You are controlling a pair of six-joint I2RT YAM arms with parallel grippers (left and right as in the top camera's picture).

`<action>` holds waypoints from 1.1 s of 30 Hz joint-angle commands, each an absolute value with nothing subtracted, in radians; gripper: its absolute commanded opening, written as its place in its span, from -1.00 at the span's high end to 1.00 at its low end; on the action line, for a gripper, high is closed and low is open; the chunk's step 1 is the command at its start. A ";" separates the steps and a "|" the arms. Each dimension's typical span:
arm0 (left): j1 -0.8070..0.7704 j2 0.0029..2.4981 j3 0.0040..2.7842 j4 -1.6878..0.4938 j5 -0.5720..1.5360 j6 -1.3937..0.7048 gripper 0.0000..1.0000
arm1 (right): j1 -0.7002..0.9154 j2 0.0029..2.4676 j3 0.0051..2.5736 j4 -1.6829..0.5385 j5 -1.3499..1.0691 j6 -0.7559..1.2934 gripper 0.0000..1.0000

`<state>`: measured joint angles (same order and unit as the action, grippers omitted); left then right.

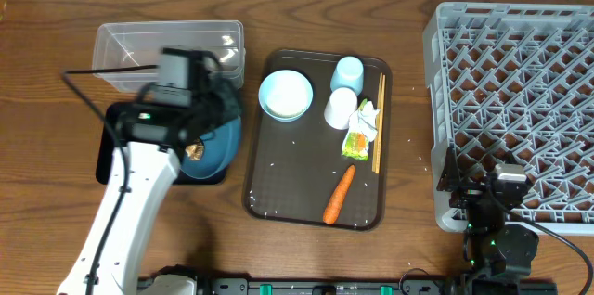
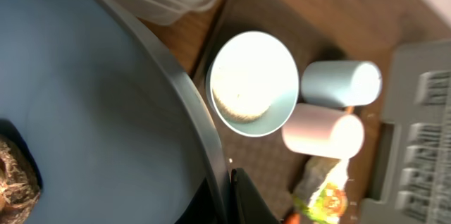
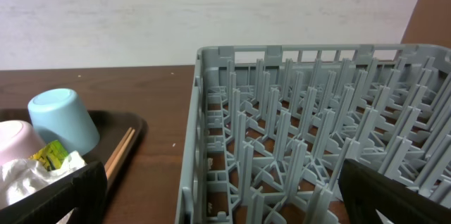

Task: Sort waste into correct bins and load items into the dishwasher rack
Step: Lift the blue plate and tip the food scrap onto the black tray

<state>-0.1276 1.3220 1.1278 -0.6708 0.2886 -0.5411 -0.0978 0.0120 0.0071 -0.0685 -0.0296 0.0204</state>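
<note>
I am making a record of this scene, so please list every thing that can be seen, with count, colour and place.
rack: one, grey, far right
serving tray: one, dark brown, centre
bowl: one, pale blue, on the serving tray
blue cup: one, pale blue, on the serving tray
pink cup: one, whitish-pink, beside the blue cup
chopsticks: wooden, tray's right edge
tissue: one, white, by the pink cup
wrapper: one, green-yellow, by the tissue
carrot: one, orange, tray's near part
clear tub: one, transparent, far left
black tray: one, under the plate
plate: one, blue, tilted
food lump: one, brown, on the plate
left fingers: shut on the plate
right fingers: open, facing the rack
</note>
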 commanded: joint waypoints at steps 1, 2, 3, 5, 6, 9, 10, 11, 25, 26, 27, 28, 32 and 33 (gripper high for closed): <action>-0.014 1.308 1.122 -0.664 0.505 -0.458 0.88 | -0.104 0.007 0.005 -0.072 -0.031 0.010 -0.98; 0.022 1.308 1.119 -0.664 0.541 -0.444 0.88 | -0.104 0.007 0.005 -0.072 -0.031 0.010 -0.99; 0.052 1.309 1.116 -0.665 0.575 -0.436 0.88 | -0.104 0.007 0.005 -0.072 -0.030 0.010 -0.99; 0.118 1.313 1.111 -0.664 0.680 -0.401 0.88 | -0.104 0.007 0.005 -0.072 -0.031 0.010 -0.99; 0.148 1.317 1.106 -0.657 0.736 -0.386 0.88 | -0.104 0.007 0.005 -0.072 -0.031 0.010 -0.98; 0.231 1.327 1.096 -0.642 0.902 -0.352 0.88 | -0.104 0.007 0.005 -0.072 -0.031 0.010 -0.98; 0.257 1.333 1.095 -0.643 0.942 -0.343 0.87 | -0.104 0.007 0.005 -0.072 -0.031 0.010 -0.98; 0.281 1.337 1.095 -0.643 0.979 -0.336 0.88 | -0.104 0.007 0.005 -0.071 -0.031 0.010 -0.98; 0.506 1.349 1.094 -0.680 1.193 -0.250 0.88 | -0.104 0.007 0.005 -0.072 -0.031 0.010 -0.98; 0.513 1.351 1.092 -0.680 1.194 -0.244 0.88 | -0.104 0.007 0.005 -0.072 -0.031 0.010 -0.98; 0.517 1.351 1.089 -0.680 1.203 -0.244 0.88 | -0.104 0.007 0.005 -0.072 -0.031 0.010 -0.98; 0.521 1.353 1.085 -0.679 1.215 -0.243 0.88 | -0.104 0.007 0.005 -0.072 -0.031 0.010 -0.99; 0.529 1.373 1.071 -0.670 1.287 -0.217 0.88 | -0.104 0.007 0.005 -0.072 -0.031 0.010 -0.99; 0.529 1.381 1.069 -0.668 1.303 -0.218 0.88 | -0.104 0.007 0.005 -0.072 -0.031 0.010 -0.99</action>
<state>0.5232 1.3567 1.0779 -0.6750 1.2076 -0.2604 -0.0978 0.0120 0.0071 -0.0681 -0.0296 0.0204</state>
